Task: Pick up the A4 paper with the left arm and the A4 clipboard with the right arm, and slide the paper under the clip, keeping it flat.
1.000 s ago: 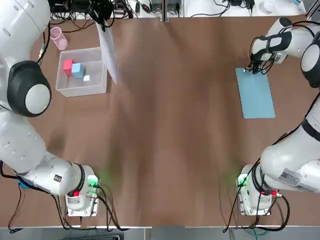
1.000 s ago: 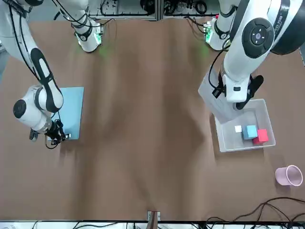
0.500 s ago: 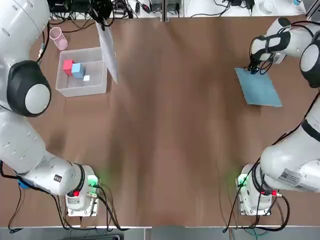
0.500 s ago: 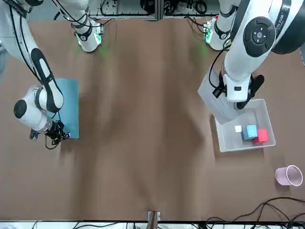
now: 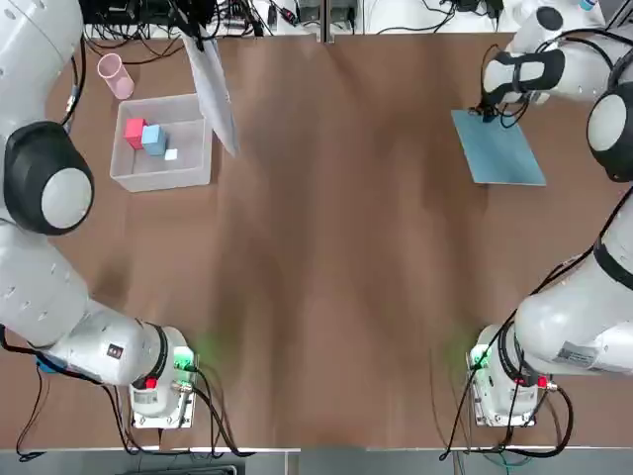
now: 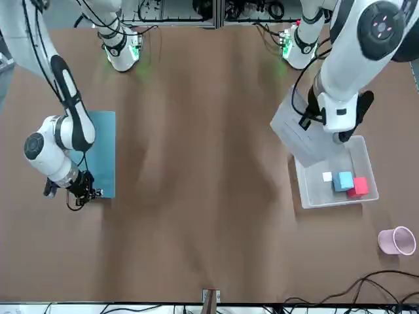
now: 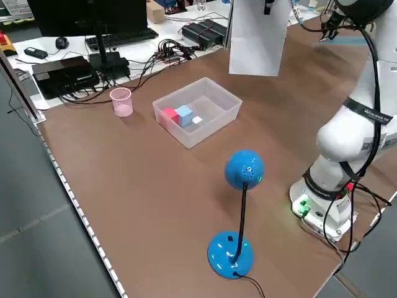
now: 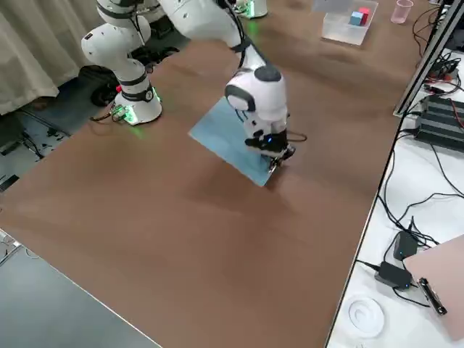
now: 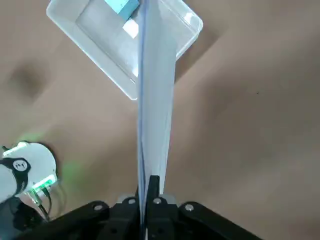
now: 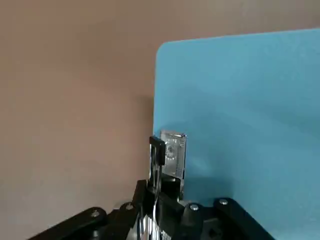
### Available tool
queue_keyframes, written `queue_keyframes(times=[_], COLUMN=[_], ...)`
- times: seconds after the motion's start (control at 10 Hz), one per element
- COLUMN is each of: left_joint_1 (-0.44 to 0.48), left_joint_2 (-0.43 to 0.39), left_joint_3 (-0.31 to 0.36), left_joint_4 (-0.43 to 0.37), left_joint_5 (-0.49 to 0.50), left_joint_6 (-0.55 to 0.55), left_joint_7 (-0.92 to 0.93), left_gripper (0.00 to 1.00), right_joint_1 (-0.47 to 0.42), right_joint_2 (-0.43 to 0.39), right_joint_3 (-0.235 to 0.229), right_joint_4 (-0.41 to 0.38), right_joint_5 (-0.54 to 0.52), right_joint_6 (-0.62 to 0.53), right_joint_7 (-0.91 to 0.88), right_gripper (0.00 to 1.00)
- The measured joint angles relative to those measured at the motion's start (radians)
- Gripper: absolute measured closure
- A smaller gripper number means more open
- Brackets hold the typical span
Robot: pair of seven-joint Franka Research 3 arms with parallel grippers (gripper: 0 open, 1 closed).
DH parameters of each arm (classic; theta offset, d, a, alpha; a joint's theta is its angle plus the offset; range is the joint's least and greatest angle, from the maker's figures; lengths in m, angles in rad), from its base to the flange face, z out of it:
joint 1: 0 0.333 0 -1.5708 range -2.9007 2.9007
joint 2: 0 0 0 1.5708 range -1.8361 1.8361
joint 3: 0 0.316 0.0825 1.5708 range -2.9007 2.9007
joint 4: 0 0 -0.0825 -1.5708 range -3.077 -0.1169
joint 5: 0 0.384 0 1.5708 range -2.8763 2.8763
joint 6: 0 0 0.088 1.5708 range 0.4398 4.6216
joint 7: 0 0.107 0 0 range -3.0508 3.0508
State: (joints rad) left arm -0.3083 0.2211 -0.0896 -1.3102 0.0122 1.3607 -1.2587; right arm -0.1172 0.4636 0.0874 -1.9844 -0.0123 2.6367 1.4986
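Here the A4 paper (image 9: 156, 100) hangs pinched in the left gripper (image 9: 148, 187).

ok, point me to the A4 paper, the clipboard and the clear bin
A4 paper (image 7: 257, 37): left side view, middle of the hanging white sheet.
A4 clipboard (image 5: 497, 150): top view, centre of the light-blue board.
Clear bin (image 5: 163, 176): top view, near wall of the bin, below the blocks.

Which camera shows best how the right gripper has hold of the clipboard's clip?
The right wrist view: the right gripper is shut on the silver clip at the A4 clipboard's edge. Top, front and right side views show the board, but the gripper hides the clip.
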Motion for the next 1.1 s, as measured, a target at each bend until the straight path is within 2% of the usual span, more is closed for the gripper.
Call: queue_keyframes(times=[0.2, 0.5, 0.7, 0.9, 1.0, 1.1], left_joint_1=[0.007, -0.007, -0.009, -0.007, -0.007, -0.007], left_joint_2=[-0.004, -0.004, -0.004, 0.001, 0.006, 0.014], left_joint_3=[0.001, -0.007, -0.011, -0.008, -0.008, -0.008], left_joint_4=[0.014, 0.027, 0.028, 0.027, 0.027, 0.027], left_joint_5=[-0.018, -0.038, -0.039, -0.040, -0.040, -0.040], left_joint_6=[0.002, 0.054, 0.058, 0.059, 0.059, 0.060], left_joint_7=[-0.095, -0.282, -0.330, -0.385, -0.443, -0.499], left_gripper=[0.99, 0.99, 0.99, 0.99, 0.99, 0.99], right_joint_1=[0.094, 0.279, 0.409, 0.543, 0.619, 0.705], right_joint_2=[-0.022, -0.022, -0.014, 0.045, 0.096, 0.153], right_joint_3=[0.005, 0.008, 0.009, 0.003, -0.019, -0.066], right_joint_4=[0.009, 0.031, 0.082, 0.166, 0.223, 0.284], right_joint_5=[0.000, -0.002, -0.004, -0.008, -0.009, -0.009], right_joint_6=[0.000, 0.002, 0.001, 0.001, 0.001, 0.001], right_joint_7=[0.090, 0.268, 0.339, 0.467, 0.505, 0.541], right_gripper=[0.96, 0.96, 0.96, 0.96, 0.96, 0.96])
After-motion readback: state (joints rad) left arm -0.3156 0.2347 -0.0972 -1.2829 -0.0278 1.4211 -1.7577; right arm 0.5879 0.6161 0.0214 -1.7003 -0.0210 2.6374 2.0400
